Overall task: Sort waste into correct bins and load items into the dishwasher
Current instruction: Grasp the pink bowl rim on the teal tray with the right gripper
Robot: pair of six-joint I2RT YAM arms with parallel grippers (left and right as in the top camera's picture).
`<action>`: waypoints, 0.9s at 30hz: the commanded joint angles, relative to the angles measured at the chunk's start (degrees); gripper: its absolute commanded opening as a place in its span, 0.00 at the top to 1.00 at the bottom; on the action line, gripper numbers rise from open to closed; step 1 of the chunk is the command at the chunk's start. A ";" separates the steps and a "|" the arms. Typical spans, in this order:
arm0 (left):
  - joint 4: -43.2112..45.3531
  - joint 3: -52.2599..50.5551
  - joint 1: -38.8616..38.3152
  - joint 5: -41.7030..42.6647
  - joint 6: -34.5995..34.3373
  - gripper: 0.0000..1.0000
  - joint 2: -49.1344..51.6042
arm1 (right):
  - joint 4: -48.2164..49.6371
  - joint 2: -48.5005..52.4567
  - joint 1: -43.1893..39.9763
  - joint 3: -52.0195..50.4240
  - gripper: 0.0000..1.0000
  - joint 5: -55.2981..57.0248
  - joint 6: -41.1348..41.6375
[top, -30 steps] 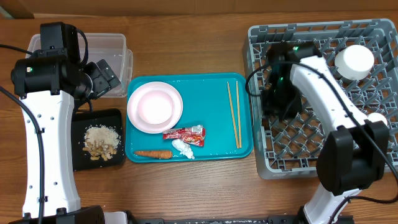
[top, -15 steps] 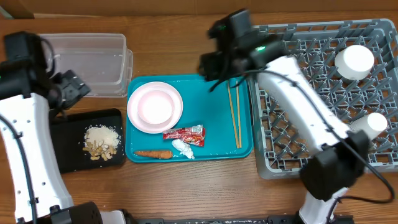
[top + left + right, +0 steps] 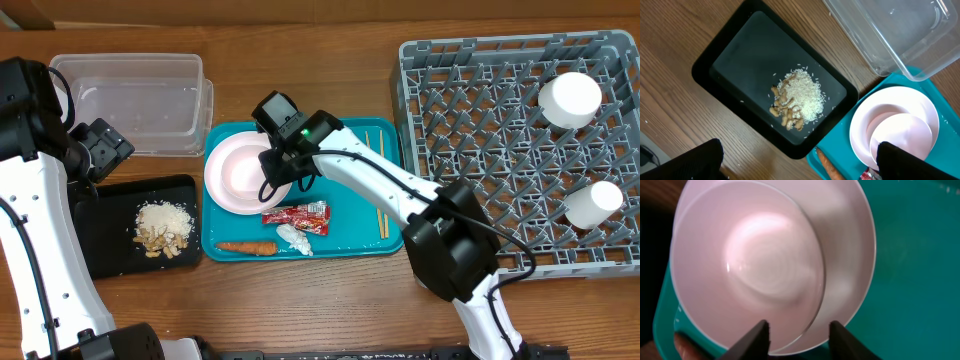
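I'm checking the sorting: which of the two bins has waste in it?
The shallow black tray, which holds a pile of beige food scraps. The clear tub next to it shows nothing inside.

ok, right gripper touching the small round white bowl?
Cannot tell. Right wrist view: open right gripper straddles the rim of the white bowl; depth unclear.

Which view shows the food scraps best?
The left wrist view: the scraps lie close and unobstructed in the black tray, with rice grains and beige bits distinct. Overhead shows them only as a small pale heap. The right wrist view misses them.
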 commanded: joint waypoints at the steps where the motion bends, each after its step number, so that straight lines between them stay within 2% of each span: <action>1: -0.42 0.74 0.00 0.28 1.11 0.00 -0.24 | 0.24 3.10 -0.09 0.24 0.66 1.25 2.23; 3: -0.55 0.74 0.00 0.28 1.11 0.00 -0.24 | 0.22 4.04 -0.11 0.24 0.70 1.29 3.15; 4: -0.57 0.74 0.00 0.31 1.11 0.00 -0.24 | 0.17 4.13 -0.17 0.24 0.77 1.88 3.28; 7: -0.63 0.74 0.00 0.35 1.09 0.00 -0.24 | 0.13 4.11 -0.22 0.42 0.86 4.28 3.50; 11: -0.66 0.74 0.00 0.57 1.11 0.00 -0.24 | -2.08 3.89 -1.64 0.72 0.94 9.35 5.92; 17: -0.55 0.74 0.00 1.64 1.09 0.00 -0.24 | -6.88 3.67 -5.46 0.92 0.96 16.65 9.05; 23: -0.52 0.74 0.00 1.64 1.09 0.00 -0.24 | -7.65 1.70 -9.14 0.96 0.96 16.65 8.98; 26: -0.52 0.74 0.00 1.64 1.11 0.00 -0.24 | -7.63 -3.19 -12.04 0.96 0.96 16.68 8.39; 27: -0.52 0.74 0.00 1.64 1.09 0.00 -0.24 | -7.61 -6.34 -13.35 0.96 0.96 16.83 5.70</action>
